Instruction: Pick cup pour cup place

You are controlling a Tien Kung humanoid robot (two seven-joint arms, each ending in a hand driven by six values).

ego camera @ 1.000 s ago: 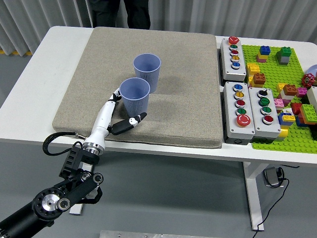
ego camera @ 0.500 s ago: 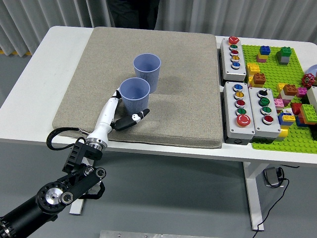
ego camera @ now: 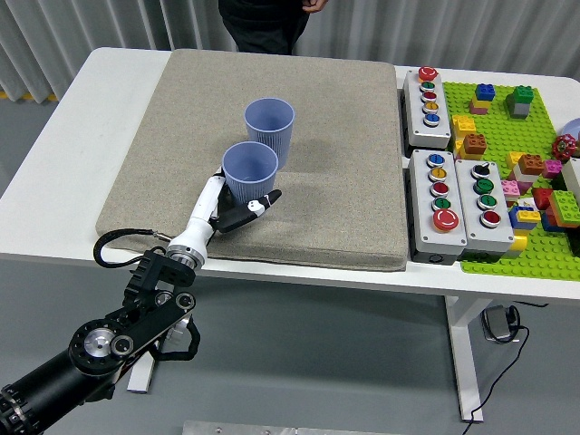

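Two blue-violet ribbed cups stand upright on the grey mat (ego camera: 335,181). The near cup (ego camera: 250,172) is in front of and left of the far cup (ego camera: 269,130); they look close together or touching. My left hand (ego camera: 237,207), white with black fingertips, is at the near cup's base. Its fingers are around the cup's lower part, thumb (ego camera: 258,206) on the right side. The cup still stands on the mat. The right arm is out of view.
Grey button boxes (ego camera: 428,107) (ego camera: 458,203) with coloured buttons sit right of the mat. A green baseplate (ego camera: 507,95) with several loose bricks lies at the far right. A person stands at the far edge (ego camera: 267,18).
My left arm has moved forward and right; the hand has closed in around the near cup's base. The person at the far edge has shifted to the right.
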